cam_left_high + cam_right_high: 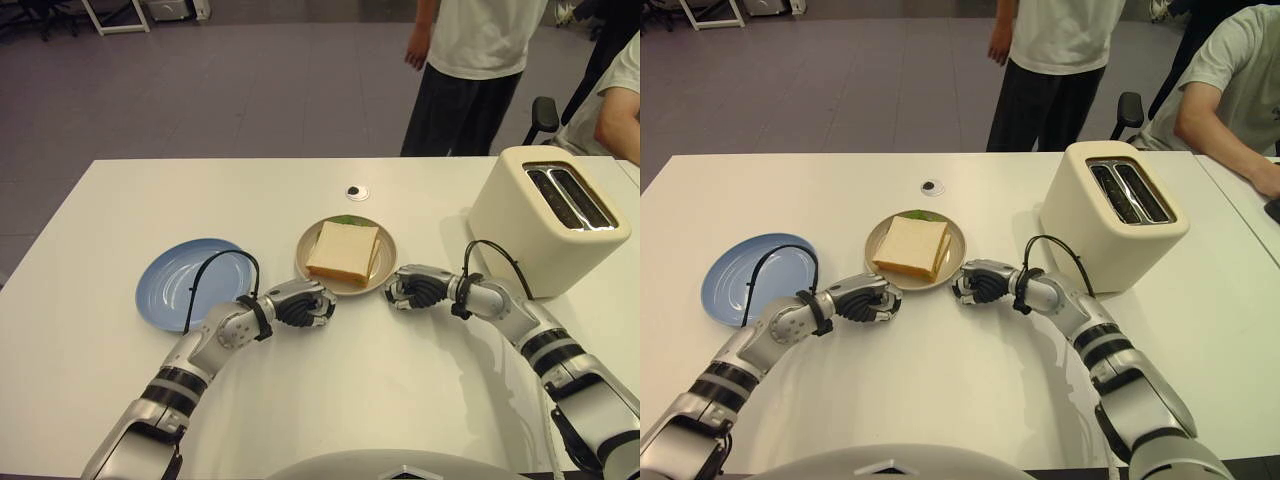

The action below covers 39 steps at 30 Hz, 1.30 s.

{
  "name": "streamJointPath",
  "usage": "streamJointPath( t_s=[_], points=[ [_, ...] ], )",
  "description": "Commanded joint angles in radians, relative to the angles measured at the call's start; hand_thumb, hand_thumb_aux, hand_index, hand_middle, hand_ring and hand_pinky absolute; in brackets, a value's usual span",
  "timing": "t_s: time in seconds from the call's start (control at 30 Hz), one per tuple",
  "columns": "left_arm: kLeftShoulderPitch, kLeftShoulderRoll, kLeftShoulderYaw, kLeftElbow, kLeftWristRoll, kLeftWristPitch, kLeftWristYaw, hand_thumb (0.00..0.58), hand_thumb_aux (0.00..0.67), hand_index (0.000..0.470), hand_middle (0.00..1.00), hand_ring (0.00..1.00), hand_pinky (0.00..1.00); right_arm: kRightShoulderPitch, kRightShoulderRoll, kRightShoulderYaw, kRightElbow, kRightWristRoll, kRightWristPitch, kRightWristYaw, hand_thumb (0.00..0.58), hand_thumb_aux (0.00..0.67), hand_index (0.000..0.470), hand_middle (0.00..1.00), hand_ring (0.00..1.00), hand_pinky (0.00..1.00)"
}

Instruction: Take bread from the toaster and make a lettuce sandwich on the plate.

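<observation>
Evidently the sandwich is assembled, by my judgement. On the white table (330,400), the toaster (520,225) stands right rear, its slots apparently empty. A blue plate (175,285) lies to the left. The tan plate (388,268), centre, carries stacked bread (343,250). Lettuce (347,219) peeks out at the far edge, so the filling sits beneath the top slice. The left hand (300,303) and right hand (420,288) sit low, flanking the plate's near rim, both clenched and holding nothing.
</observation>
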Motion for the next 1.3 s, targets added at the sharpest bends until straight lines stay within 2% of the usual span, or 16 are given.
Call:
streamJointPath(
  t_s=[0.03, 0.13, 0.23, 0.3, 0.33, 0.37, 0.4, 0.43, 0.47, 0.5, 0.53, 0.57, 0.67, 0.87, 1.1, 1.3],
  points=[
    [-0.032, 0.009, -0.03, 0.146, 0.04, -0.025, 0.017, 0.58, 0.67, 0.47, 1.0, 1.0, 1.0, 0.013, 0.011, 0.029, 0.094, -0.067, -0.023, -0.016, 0.58, 0.67, 0.47, 1.0, 1.0, 1.0],
    [-0.038, 0.015, -0.036, 0.178, 0.037, -0.06, 0.038, 0.58, 0.67, 0.47, 1.0, 1.0, 1.0, 0.014, 0.012, 0.028, 0.093, -0.073, -0.054, -0.044, 0.58, 0.67, 0.47, 1.0, 1.0, 1.0],
    [-0.017, 0.029, -0.024, 0.16, 0.023, -0.086, 0.056, 0.58, 0.67, 0.47, 1.0, 1.0, 1.0, 0.038, -0.007, 0.009, 0.042, -0.076, -0.078, -0.081, 0.503, 0.426, 0.299, 0.95, 0.95, 0.95],
    [0.038, 0.058, 0.013, 0.075, -0.009, -0.091, 0.065, 0.58, 0.67, 0.47, 1.0, 1.0, 1.0, 0.075, -0.043, -0.031, -0.032, -0.058, -0.094, -0.104, 0.0, 0.0, 0.0, 0.82, 0.82, 0.82],
    [0.089, 0.08, 0.043, -0.004, -0.037, -0.085, 0.064, 0.58, 0.67, 0.47, 1.0, 1.0, 1.0, 0.102, -0.071, -0.064, -0.081, -0.037, -0.099, -0.111, 0.0, 0.0, 0.0, 0.51, 0.51, 0.51],
    [0.16, 0.105, 0.084, -0.106, -0.076, -0.076, 0.06, 0.576, 0.617, 0.433, 1.0, 1.0, 1.0, 0.138, -0.1, -0.108, -0.139, 0.004, -0.105, -0.114, 0.0, 0.0, 0.0, 0.0, 0.0, 0.0],
    [0.237, 0.127, 0.13, -0.208, -0.119, -0.069, 0.058, 0.523, 0.46, 0.323, 1.0, 1.0, 1.0, 0.177, -0.126, -0.156, -0.195, 0.051, -0.112, -0.118, 0.0, 0.0, 0.0, 0.0, 0.0, 0.0],
    [0.325, 0.147, 0.186, -0.318, -0.177, -0.064, 0.059, 0.487, 0.402, 0.282, 1.0, 1.0, 1.0, 0.224, -0.146, -0.212, -0.254, 0.122, -0.119, -0.118, 0.0, 0.0, 0.0, 0.0, 0.0, 0.0],
    [0.41, 0.157, 0.246, -0.421, -0.248, -0.066, 0.066, 0.357, 0.255, 0.179, 1.0, 1.0, 1.0, 0.275, -0.156, -0.266, -0.311, 0.22, -0.122, -0.109, 0.0, 0.0, 0.0, 0.0, 0.0, 0.0],
    [0.481, 0.152, 0.297, -0.509, -0.332, -0.071, 0.075, 0.0, 0.0, 0.0, 0.45, 0.45, 0.45, 0.323, -0.154, -0.311, -0.363, 0.317, -0.125, -0.103, 0.0, 0.0, 0.0, 0.0, 0.0, 0.0],
    [0.536, 0.136, 0.338, -0.591, -0.416, -0.071, 0.088, 0.0, 0.0, 0.0, 0.16, 0.16, 0.16, 0.365, -0.14, -0.347, -0.411, 0.418, -0.116, -0.092, 0.0, 0.0, 0.0, 0.0, 0.0, 0.0],
    [0.574, 0.109, 0.362, -0.659, -0.497, -0.069, 0.102, 0.0, 0.0, 0.0, 0.0, 0.0, 0.0, 0.406, -0.115, -0.367, -0.461, 0.517, -0.103, -0.077, 0.0, 0.0, 0.0, 0.0, 0.0, 0.0],
    [0.611, -0.019, 0.328, -0.742, -0.679, -0.039, 0.132, 0.0, 0.0, 0.0, 0.0, 0.0, 0.0, 0.487, -0.009, -0.377, -0.582, 0.755, -0.058, -0.026, 0.0, 0.0, 0.0, 0.0, 0.0, 0.0],
    [0.509, -0.228, 0.338, -0.507, -0.702, -0.03, 0.172, 0.0, 0.0, 0.0, 0.0, 0.0, 0.0, 0.476, 0.117, -0.444, -0.531, 0.859, -0.019, 0.041, 0.0, 0.0, 0.0, 0.0, 0.0, 0.0],
    [0.451, -0.284, 0.352, -0.376, -0.68, -0.076, 0.126, 0.0, 0.0, 0.0, 0.0, 0.0, 0.0, 0.495, 0.218, -0.491, -0.487, 0.747, 0.001, -0.026, 0.0, 0.0, 0.0, 0.0, 0.0, 0.0],
    [0.431, -0.316, 0.38, -0.323, -0.7, -0.096, 0.107, 0.0, 0.0, 0.0, 0.0, 0.0, 0.0, 0.467, 0.233, -0.52, -0.504, 0.864, 0.035, 0.12, 0.0, 0.0, 0.0, 0.0, 0.0, 0.0]
  ],
)
